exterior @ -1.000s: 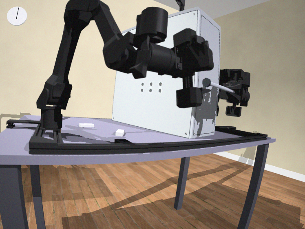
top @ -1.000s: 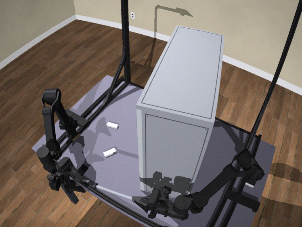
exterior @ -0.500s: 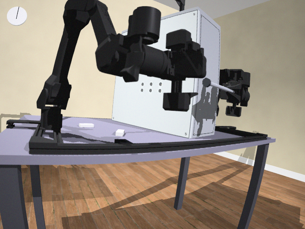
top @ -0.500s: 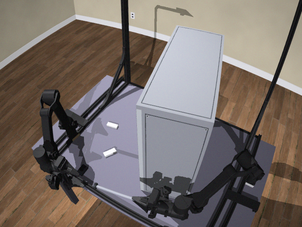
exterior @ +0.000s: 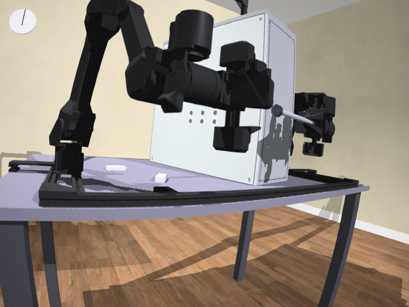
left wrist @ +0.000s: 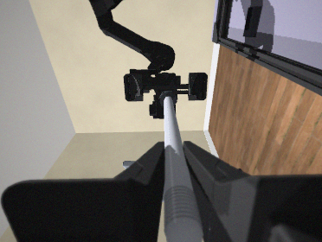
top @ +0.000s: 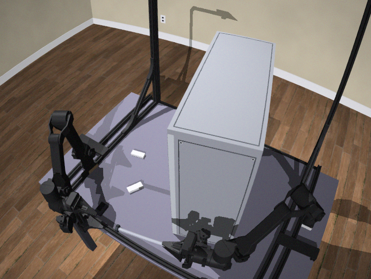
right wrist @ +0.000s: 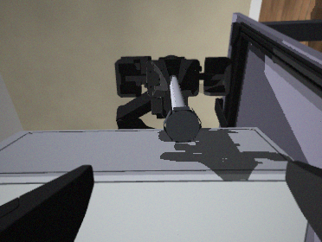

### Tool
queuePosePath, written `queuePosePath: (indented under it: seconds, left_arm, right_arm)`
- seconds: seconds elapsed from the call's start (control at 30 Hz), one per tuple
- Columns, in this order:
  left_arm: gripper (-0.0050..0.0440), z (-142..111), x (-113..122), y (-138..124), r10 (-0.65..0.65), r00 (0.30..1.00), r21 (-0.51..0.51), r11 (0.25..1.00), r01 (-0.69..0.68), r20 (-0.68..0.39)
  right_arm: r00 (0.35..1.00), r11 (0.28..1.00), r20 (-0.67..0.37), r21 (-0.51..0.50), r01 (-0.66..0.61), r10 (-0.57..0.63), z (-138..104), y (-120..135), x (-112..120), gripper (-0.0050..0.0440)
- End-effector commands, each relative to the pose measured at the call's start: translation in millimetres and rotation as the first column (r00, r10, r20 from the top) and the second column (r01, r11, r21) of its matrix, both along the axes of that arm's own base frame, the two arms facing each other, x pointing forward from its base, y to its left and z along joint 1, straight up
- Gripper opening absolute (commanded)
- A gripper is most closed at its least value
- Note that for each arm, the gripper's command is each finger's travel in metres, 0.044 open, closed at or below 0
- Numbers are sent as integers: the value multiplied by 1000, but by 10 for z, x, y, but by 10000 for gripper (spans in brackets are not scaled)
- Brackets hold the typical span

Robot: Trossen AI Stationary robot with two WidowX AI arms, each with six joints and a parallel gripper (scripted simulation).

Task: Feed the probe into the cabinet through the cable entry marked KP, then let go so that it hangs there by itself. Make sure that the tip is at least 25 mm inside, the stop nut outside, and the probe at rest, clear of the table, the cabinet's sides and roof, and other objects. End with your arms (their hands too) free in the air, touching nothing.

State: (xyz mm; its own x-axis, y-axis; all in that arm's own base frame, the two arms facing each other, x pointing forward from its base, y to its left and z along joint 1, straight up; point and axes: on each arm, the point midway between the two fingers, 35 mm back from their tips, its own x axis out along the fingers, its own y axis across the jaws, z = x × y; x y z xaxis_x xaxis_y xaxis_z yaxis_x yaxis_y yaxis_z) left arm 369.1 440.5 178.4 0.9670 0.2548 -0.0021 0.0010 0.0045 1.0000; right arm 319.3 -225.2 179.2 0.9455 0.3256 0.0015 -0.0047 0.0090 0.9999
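Left gripper (top: 164, 244) (exterior: 314, 124) (left wrist: 174, 145) (right wrist: 173, 77) pinches the slim, pale-grey rod-shaped probe (top: 138, 235) (exterior: 296, 116) (left wrist: 173, 130) (right wrist: 177, 94), dark knobbed end toward ten o'clock from above — right gripper (top: 99, 216) (exterior: 261, 116) (left wrist: 166, 84) (right wrist: 190, 168), spread, should align squarely before any handover.

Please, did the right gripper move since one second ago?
Yes. In the exterior view, the right gripper moved to picture left, judged against the right vertical edge of the cabinet's perforated panel.
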Motion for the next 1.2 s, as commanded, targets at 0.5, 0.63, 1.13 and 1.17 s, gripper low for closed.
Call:
queuePosePath:
  seconds: [0.5, 0.63, 1.13, 1.17]
  left_arm:
    - [0, 6, 2, 6, 3, 1000, 5, 1000, -3, 1]
    - [0, 6, 2, 6, 3, 1000, 5, 1000, -3, 1]
    - [0, 6, 2, 6, 3, 1000, 5, 1000, -3, 1]
    - [0, 6, 2, 6, 3, 1000, 5, 1000, -3, 1]
  right_arm:
    - [1000, 1000, -5, 9, 1, -1, -23, 67, 171, 440]
    - [1000, 1000, -5, 9, 2, -2, -23, 76, 197, 440]
    - [1000, 1000, -5, 9, 7, -6, -22, 140, 382, 440]
    - [1000, 1000, -5, 9, 7, -6, -22, 140, 382, 440]
